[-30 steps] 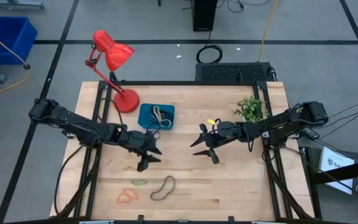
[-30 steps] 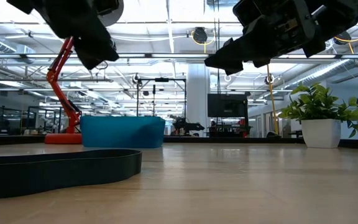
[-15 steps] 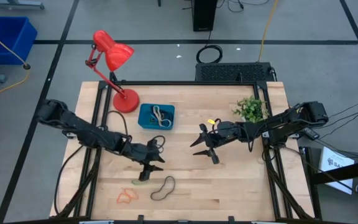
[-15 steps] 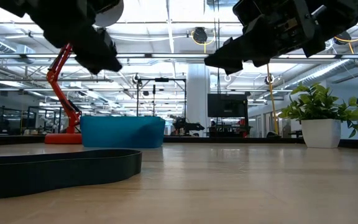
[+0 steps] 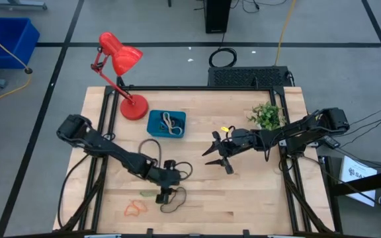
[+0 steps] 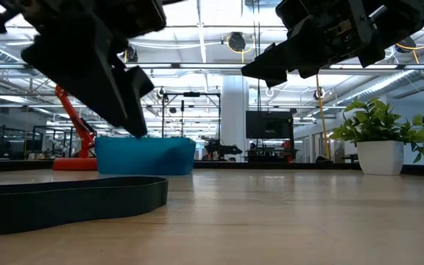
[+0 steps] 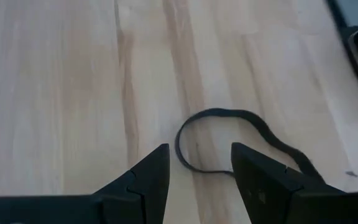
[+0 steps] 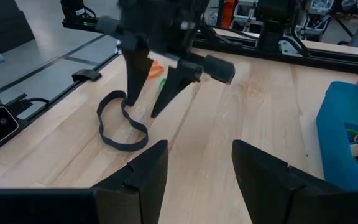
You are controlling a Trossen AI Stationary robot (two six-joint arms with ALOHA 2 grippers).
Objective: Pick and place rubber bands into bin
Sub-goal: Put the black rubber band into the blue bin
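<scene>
In your left wrist view, the thin black rubber band loop (image 7: 229, 140) runs behind your left tool's finger, so its far end is hidden. The small shallow teal-blue plastic bin (image 8: 347, 140) is cut off by the right wrist view's edge. In your high view, the bands inside the bin are too small to count. In the low view, both arms leave the top edge.

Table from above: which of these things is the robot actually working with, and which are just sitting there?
Part of the job:
- black rubber band, under the open left pincer
- green rubber band
- orange rubber band
- teal bin, bands already inside
- right pincer, open, waiting mid-table

Just lying about:
- red lamp
- potted plant
</scene>
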